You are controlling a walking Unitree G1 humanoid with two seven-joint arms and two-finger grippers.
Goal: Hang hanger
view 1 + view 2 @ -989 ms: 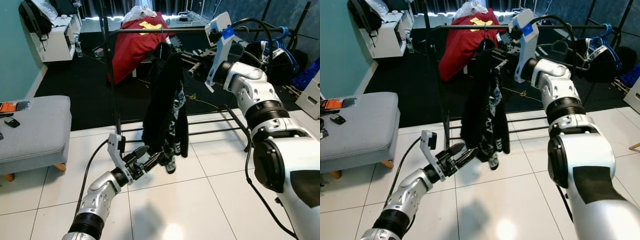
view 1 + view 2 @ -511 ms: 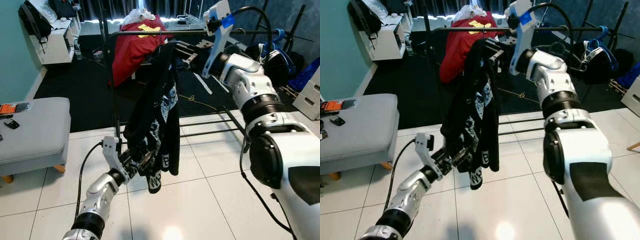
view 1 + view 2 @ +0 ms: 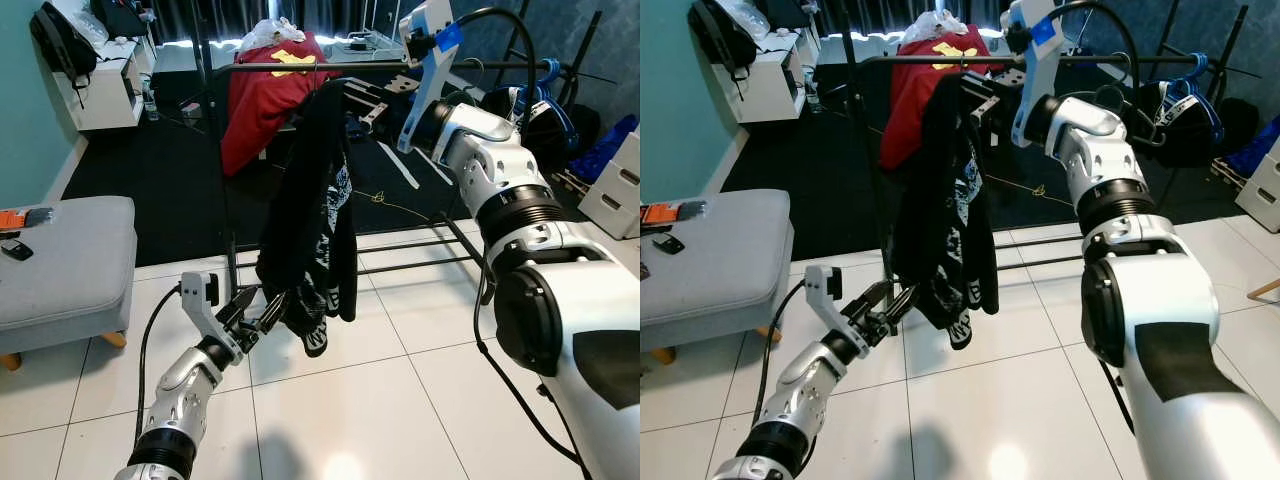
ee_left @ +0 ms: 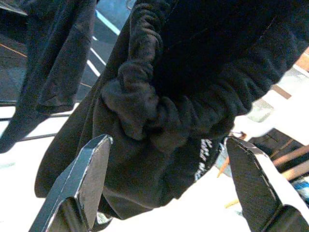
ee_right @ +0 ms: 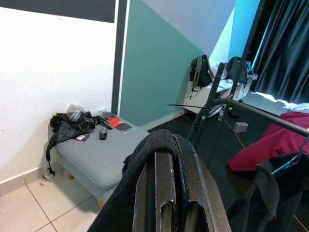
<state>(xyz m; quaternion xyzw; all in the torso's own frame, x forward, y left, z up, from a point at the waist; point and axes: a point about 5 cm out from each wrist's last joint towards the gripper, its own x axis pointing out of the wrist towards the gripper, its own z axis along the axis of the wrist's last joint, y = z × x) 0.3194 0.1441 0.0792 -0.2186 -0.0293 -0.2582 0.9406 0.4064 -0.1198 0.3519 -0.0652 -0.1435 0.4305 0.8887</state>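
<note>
Black cloth, a dark garment (image 3: 315, 215) with a pale print, hangs from its top near the horizontal rail (image 3: 300, 67) of a black clothes rack and falls down to just above the white tiled floor (image 3: 380, 400). The hanger itself is hidden under the cloth, so its shape cannot be made out. The right claw (image 3: 975, 100) is raised at the top of the garment, just below the rail; in the right wrist view its two black fingers (image 5: 166, 188) are pressed together with the black cloth draped over them, so it grips the top of the garment. The left claw (image 3: 255, 312) is low, at the bottom hem of the garment. In the left wrist view its fingers (image 4: 84, 181) stand wide apart, with the bunched hem between them but not pinched.

Behind the rack, a red cloth (image 3: 265, 95) with a yellow mark lies draped over something. To the robot's left stands a grey bench (image 3: 60, 260) with small objects on it. A blue hanger (image 3: 550, 75) is at the far right of the rack.
</note>
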